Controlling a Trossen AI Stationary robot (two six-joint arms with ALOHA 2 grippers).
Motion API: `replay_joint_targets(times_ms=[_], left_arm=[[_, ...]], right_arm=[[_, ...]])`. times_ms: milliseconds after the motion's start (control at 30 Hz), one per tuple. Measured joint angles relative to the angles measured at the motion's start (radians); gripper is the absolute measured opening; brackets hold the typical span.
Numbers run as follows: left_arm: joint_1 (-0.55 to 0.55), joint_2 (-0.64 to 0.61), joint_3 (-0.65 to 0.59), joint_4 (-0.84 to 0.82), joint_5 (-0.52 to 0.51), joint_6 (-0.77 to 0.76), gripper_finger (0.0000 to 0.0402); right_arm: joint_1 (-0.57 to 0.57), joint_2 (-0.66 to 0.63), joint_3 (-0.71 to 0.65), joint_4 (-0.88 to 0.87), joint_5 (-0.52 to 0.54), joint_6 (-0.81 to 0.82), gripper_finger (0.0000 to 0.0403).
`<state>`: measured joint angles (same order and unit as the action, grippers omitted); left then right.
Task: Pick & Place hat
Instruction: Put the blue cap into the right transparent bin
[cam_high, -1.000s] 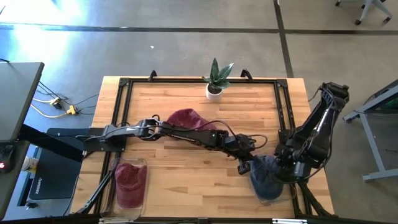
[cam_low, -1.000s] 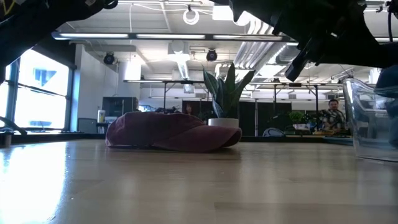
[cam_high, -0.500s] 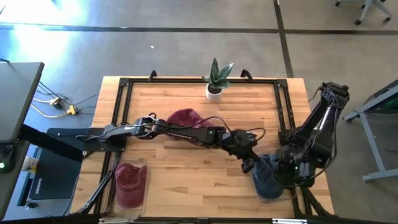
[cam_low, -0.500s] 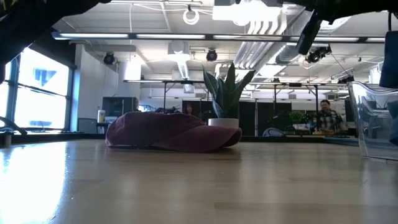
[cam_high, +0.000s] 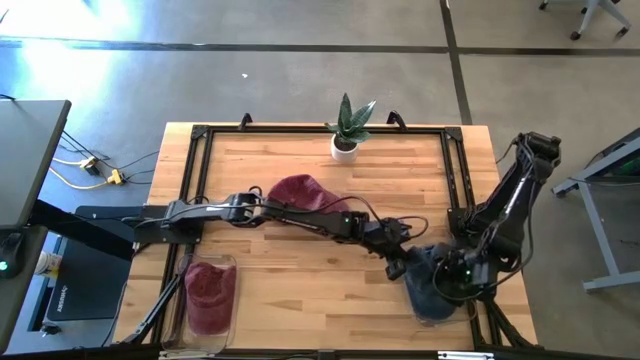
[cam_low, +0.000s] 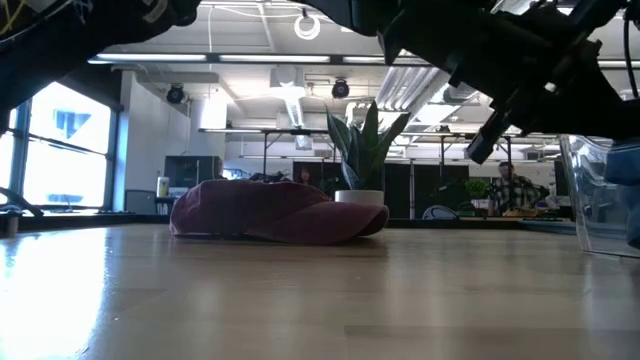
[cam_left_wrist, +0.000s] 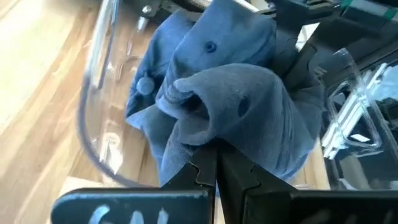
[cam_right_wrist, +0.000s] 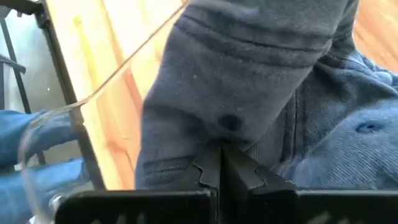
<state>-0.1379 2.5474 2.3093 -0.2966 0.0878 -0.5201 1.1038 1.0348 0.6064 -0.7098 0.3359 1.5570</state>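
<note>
Maroon hat in left bin (cam_high: 209, 290): lying loosely in a clear bin (cam_high: 233, 268) at the table's near-left corner; nobody is touching it.
Maroon hat on table (cam_high: 298, 191): resting flat on the wood, near the potted plant (cam_high: 347, 128); in the low view it (cam_low: 270, 211) is sagging wide and low.
Left gripper (cam_high: 396, 268): the left arm is reaching far across the table to the right-hand bin, its fingers pinching a fold of the blue hat (cam_left_wrist: 229, 106).
Blue hat: sitting bunched in the clear right bin (cam_left_wrist: 99, 93) at the near-right corner.
Handling: it is looking light, soft and floppy, not fragile; a pinch on a thick fold or the brim should be holding best.
Right gripper (cam_high: 458, 275): the right arm is folding down over the same bin, its fingers clamping another fold of that hat (cam_right_wrist: 249, 81).
</note>
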Motion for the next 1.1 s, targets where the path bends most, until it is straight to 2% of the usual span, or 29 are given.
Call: replay_joint_targets(times_ms=[267, 467, 600, 733, 933, 1100], left_arm=[[0.015, -0.029, 0.0, -0.04, -0.011, 0.049, 0.0], [0.013, -0.082, 0.0, -0.097, -0.006, 0.046, 0.0], [0.007, -0.096, 0.001, -0.071, 0.028, 0.041, 0.0], [-0.001, -0.114, 0.002, -0.053, 0.037, 0.042, 0.0], [-0.001, -0.097, -0.002, -0.127, -0.003, 0.047, 0.0], [0.008, -0.109, 0.001, -0.143, -0.025, 0.097, 0.0]], right_arm=[[0.0, 0.0, 0.15, -0.167, -0.009, -0.01, 0.0], [0.0, -0.002, 0.237, -0.383, -0.052, 0.141, 0.0], [0.0, -0.002, 0.208, -0.468, -0.153, 0.229, 0.0], [-0.012, -0.002, 0.121, -0.432, -0.207, 0.27, 0.0], [-0.059, -0.002, 0.033, -0.345, -0.193, 0.255, 0.0], [-0.071, -0.002, 0.07, -0.411, -0.201, 0.242, 0.0]])
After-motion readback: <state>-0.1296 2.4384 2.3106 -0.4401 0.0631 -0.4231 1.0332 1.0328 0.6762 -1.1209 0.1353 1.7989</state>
